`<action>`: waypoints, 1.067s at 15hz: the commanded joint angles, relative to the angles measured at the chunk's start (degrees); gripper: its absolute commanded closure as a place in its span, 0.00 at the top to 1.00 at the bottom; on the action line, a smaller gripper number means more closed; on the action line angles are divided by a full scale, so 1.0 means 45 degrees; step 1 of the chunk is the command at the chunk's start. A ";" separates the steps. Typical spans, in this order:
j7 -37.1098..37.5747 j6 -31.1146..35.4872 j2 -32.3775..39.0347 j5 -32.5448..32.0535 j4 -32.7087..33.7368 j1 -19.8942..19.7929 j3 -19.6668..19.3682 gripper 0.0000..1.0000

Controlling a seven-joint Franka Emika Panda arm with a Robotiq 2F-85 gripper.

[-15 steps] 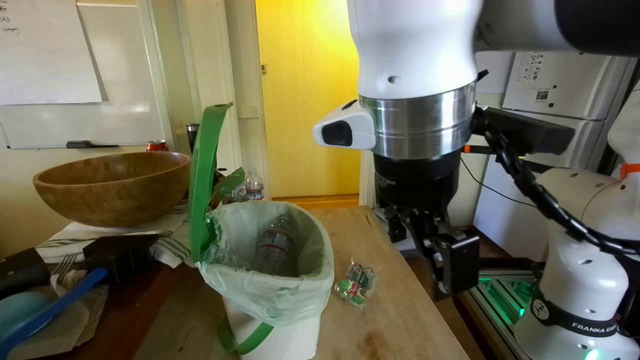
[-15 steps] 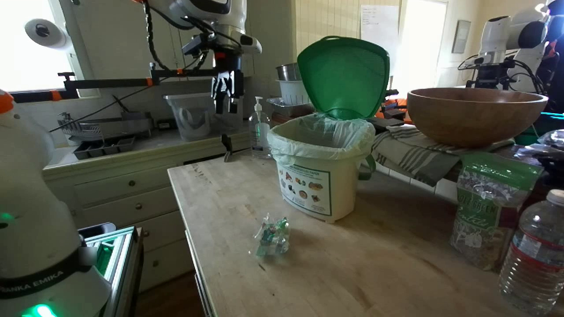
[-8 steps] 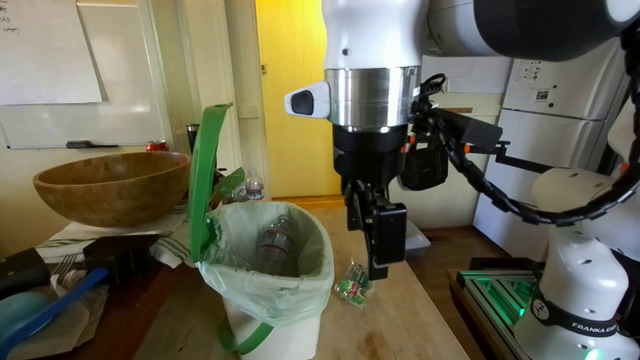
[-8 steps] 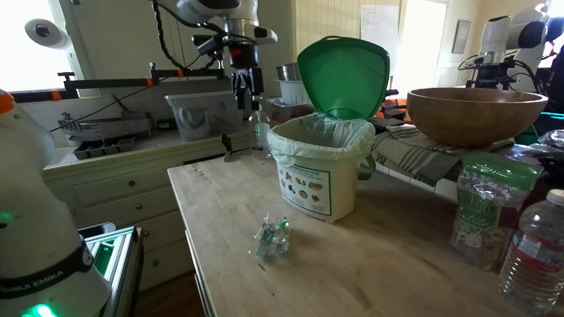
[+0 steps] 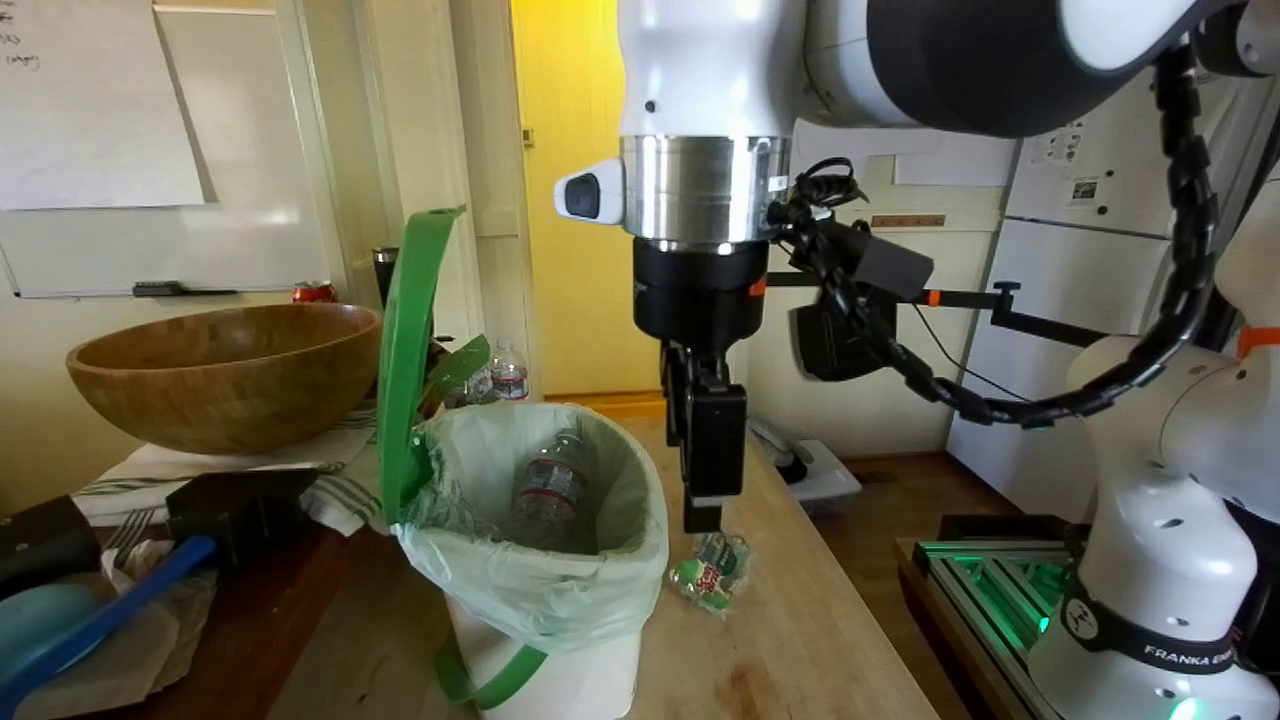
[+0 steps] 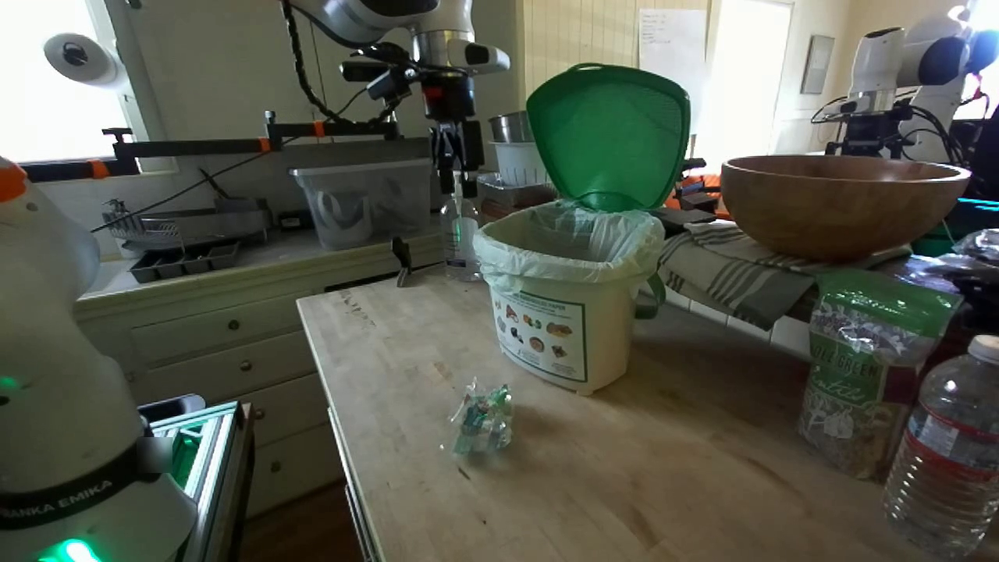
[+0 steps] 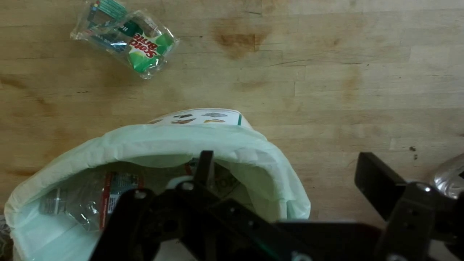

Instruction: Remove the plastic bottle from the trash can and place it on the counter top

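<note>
Hanging closest to the wrist camera, the gripper [image 7: 286, 161] has its two fingers spread wide apart; in that view one finger shows against the mouth of the trash can [image 6: 613, 336] and the other against the table [image 6: 663, 468]. The trash can stands upright on the table, a whitish bag [image 5: 560, 600] folded over its rim and its green lid [image 6: 613, 140] raised. Inside it, tilted against the bag, rests the plastic bottle [image 5: 552, 490], apart from the gripper, its red-edged label visible. Near the trash can, a clear pack [image 7: 134, 43] with green and red print lies on the table. Farther along, a second bottle [image 6: 944, 460] with a red band stands upright just beside a green-topped pouch [image 6: 870, 382]. Beyond the raised lid, a brown wooden bowl [image 5: 225, 375] sits on a striped cloth [image 6: 726, 273]. Farthest back, in an exterior view, are a yellow door [image 5: 575, 250] and a white fridge [image 5: 1055, 260].
</note>
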 commanded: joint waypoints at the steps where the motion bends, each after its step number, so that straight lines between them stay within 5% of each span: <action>1: 0.0011 -0.0040 0.0017 0.0004 0.0035 -0.0010 0.0017 1.00; 16: 0.6704 0.4308 0.0875 0.1502 -0.0595 -0.1264 -0.0522 1.00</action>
